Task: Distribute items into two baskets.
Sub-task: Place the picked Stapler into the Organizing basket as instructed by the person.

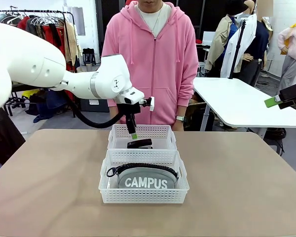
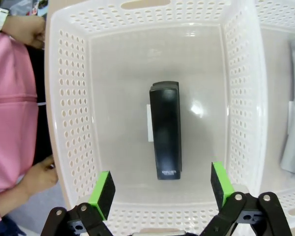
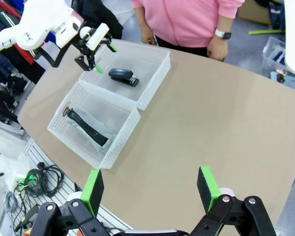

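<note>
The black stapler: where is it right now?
The stapler lies flat on the floor of the far basket, directly below the open left gripper.

Bright, even overhead light; soft shadows under baskets (image 1: 143,170); small glare spot beside stapler (image 2: 165,129); wrist views bend at edges.

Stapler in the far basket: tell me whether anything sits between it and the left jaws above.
Nothing visible does. The left gripper hangs open straight above the stapler, which lies alone on the far basket floor.
</note>
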`<state>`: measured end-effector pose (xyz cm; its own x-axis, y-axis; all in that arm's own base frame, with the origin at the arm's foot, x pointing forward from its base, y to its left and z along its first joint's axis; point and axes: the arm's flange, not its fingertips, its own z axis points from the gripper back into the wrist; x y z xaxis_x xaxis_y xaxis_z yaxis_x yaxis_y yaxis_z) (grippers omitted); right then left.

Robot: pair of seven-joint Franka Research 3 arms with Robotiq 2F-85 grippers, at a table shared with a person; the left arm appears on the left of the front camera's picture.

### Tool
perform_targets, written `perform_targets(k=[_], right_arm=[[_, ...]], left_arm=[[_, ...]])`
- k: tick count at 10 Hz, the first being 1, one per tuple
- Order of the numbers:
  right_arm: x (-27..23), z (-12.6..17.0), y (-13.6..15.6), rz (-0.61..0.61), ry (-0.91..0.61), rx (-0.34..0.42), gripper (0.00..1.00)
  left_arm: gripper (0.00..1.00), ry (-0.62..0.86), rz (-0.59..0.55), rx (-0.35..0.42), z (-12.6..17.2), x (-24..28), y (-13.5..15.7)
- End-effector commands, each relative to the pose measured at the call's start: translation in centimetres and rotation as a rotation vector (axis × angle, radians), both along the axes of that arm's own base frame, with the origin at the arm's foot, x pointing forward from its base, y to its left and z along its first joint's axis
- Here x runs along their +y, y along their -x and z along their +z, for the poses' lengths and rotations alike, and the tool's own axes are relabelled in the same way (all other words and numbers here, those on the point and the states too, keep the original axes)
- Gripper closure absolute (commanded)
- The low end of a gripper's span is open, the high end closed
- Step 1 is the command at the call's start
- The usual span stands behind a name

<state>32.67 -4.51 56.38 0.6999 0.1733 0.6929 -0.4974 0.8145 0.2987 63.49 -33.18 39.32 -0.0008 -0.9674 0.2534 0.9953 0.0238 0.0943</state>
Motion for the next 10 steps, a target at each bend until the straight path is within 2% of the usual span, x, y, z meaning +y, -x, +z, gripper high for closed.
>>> perform_targets(k=[1, 3, 4, 10], right_arm=[[-0.1, 0.0, 0.1, -0.009, 0.003, 0.001, 0.0], [-0.1, 0.0, 0.1, -0.009, 0.003, 0.001, 0.0], [-0.1, 0.0, 0.1, -0.009, 0.003, 0.001, 0.0], [-0.1, 0.0, 0.1, -0.009, 0.003, 0.001, 0.0]], left_arm=[[0.0, 0.022, 0.04, 0.021, 0.5, 1.6, 2.3], [0.0, 0.011, 0.039, 0.051, 1.0, 2.2, 2.7], [0.0, 0.009, 0.02, 0.013, 0.9, 0.9, 1.0], [0.0, 0.009, 0.02, 0.013, 0.9, 0.9, 1.0]])
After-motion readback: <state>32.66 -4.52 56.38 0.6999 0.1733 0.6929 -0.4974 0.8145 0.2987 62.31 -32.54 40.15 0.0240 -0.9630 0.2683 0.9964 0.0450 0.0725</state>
